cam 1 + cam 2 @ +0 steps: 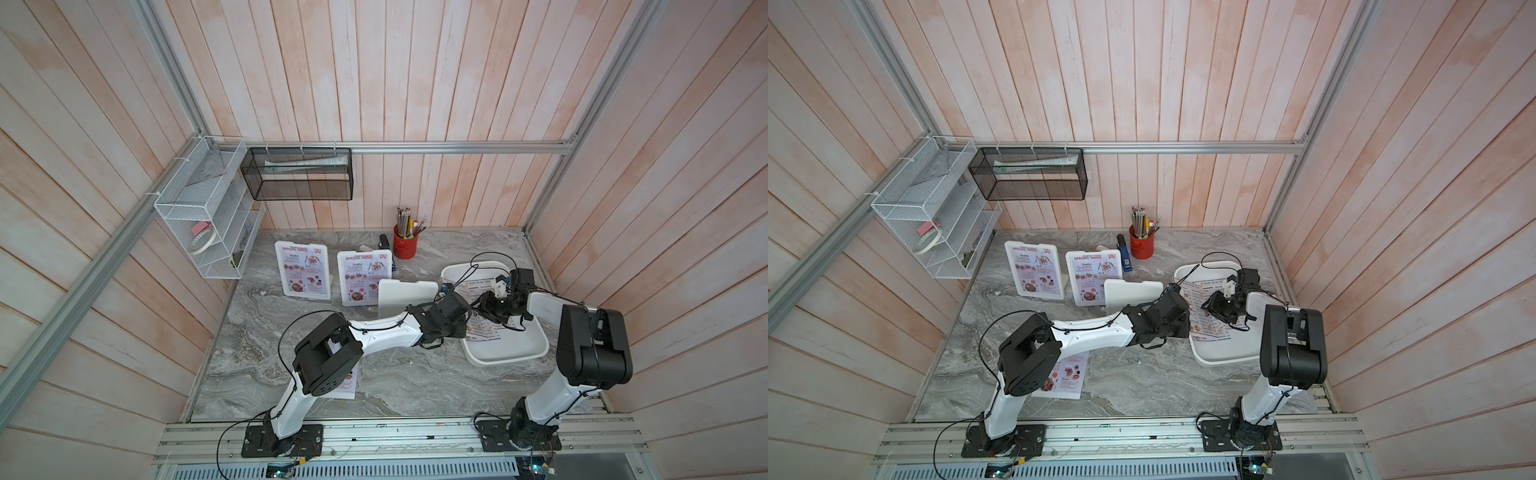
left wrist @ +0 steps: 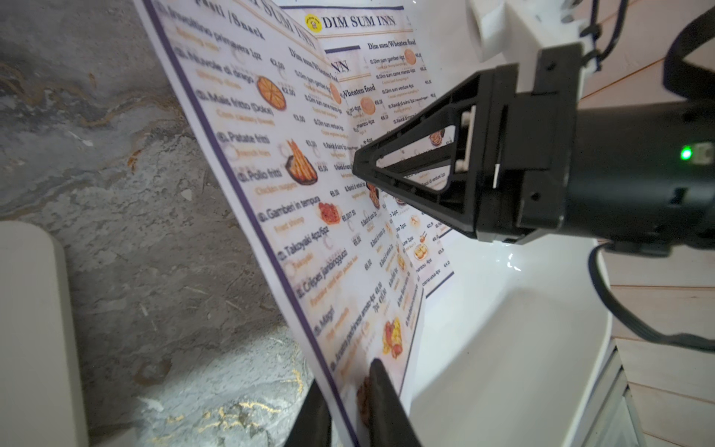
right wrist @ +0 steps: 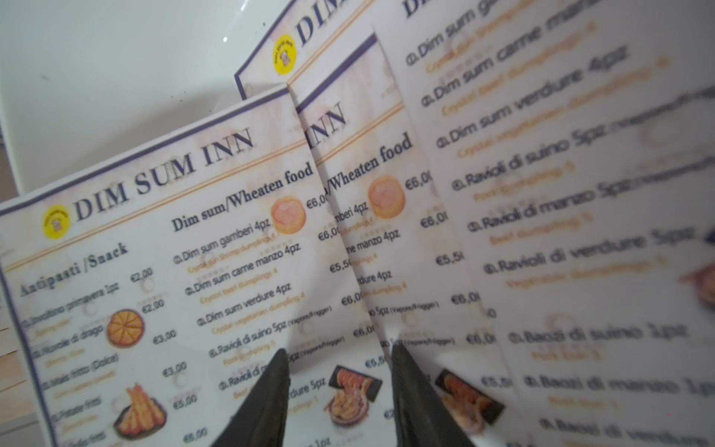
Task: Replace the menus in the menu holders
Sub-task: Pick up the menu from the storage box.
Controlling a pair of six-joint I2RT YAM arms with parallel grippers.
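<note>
Several blue-bordered "Dim Sum Inn" menus (image 1: 478, 299) lie overlapping in a white tray (image 1: 511, 353) at the right. My left gripper (image 2: 348, 387) is closing on the edge of the nearest Dim Sum Inn menu (image 2: 294, 185), one finger on each face, and that sheet stands tilted up. My right gripper (image 3: 340, 352) is open, its fingertips (image 3: 280, 363) resting on the overlapping sheets. Two menu holders (image 1: 302, 270) (image 1: 363, 277) stand upright with red-titled Special Menu sheets inside. A third white holder (image 1: 405, 297) stands beside them near the tray. Another Special Menu sheet (image 1: 1065, 374) lies flat under my left arm.
A red cup of pencils (image 1: 405, 245) and a blue stapler (image 1: 1123, 253) stand at the back of the marble table. A white wire basket (image 1: 199, 224) and a black mesh basket (image 1: 297, 174) hang on the walls. Wooden walls close in on three sides.
</note>
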